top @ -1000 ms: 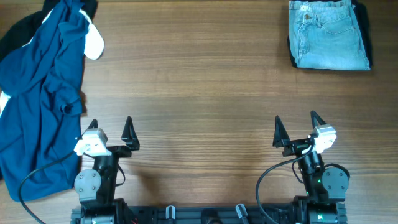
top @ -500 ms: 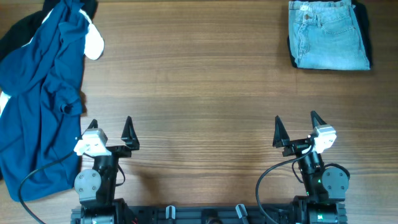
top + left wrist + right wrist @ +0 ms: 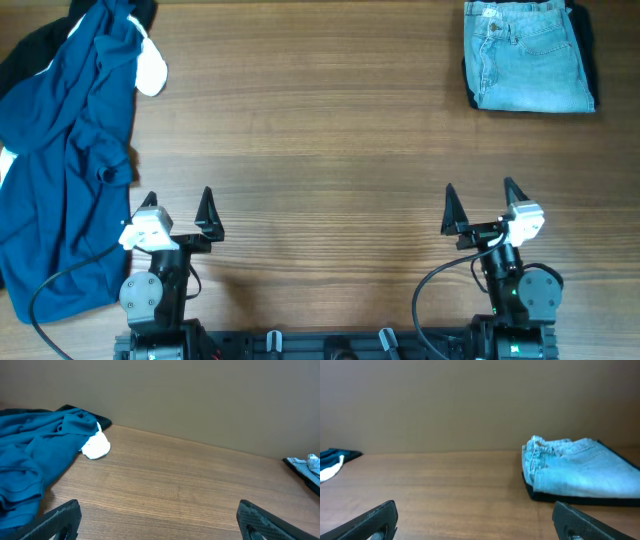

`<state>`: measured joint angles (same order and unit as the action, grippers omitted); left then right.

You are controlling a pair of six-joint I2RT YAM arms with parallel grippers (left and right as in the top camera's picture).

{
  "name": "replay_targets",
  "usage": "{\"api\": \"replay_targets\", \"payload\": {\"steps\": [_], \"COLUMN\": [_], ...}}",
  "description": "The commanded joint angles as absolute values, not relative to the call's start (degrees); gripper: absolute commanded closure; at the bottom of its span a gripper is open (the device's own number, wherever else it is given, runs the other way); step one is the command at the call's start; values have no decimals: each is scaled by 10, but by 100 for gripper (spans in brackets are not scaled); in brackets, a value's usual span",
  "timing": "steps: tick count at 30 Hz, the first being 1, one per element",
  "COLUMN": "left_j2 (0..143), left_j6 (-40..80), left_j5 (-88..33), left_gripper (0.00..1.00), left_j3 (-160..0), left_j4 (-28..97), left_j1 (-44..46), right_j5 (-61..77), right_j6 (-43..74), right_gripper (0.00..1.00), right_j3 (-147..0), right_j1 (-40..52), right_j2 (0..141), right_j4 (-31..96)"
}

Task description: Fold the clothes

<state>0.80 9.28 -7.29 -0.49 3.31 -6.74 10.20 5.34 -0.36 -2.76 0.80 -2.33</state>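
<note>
Blue shirt [image 3: 60, 150] beside left tool [image 3: 177, 196] (crumpled)

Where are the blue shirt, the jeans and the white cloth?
blue shirt [image 3: 60, 150], overhead view, on the middle of the crumpled cloth.
jeans [image 3: 530, 55], overhead view, on the middle of the folded front.
white cloth [image 3: 151, 70], overhead view, on the rounded bit poking out beside the shirt.

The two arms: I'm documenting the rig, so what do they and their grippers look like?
Left arm and right arm are black, each with a grey round joint and white wrist block. The left gripper and right gripper each have two black, pointed, wedge-shaped fingers. A black cable loops beside each arm.
</note>
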Motion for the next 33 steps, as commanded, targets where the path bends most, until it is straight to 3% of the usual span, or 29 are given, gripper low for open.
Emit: {"api": "replay_targets", "payload": {"steps": [1, 16, 24, 33], "left_j2": [4, 4, 53, 348], "left_j6": [96, 109, 174, 172], "left_j5": [-70, -65, -65, -97], "left_gripper": [0, 0, 0, 0], "left_j3": [-3, -3, -28, -241], "left_j4": [37, 37, 37, 68], "left_j1": [-64, -64, -65, -65], "right_j5": [90, 116, 147, 260], "right_j6": [74, 75, 43, 26], "right_gripper": [0, 0, 0, 0], "right_j3": [-3, -21, -183, -394], "right_j1": [-25, -25, -25, -25], "right_j2": [11, 68, 317, 570], "right_j4": [-39, -99, -98, -49]}}
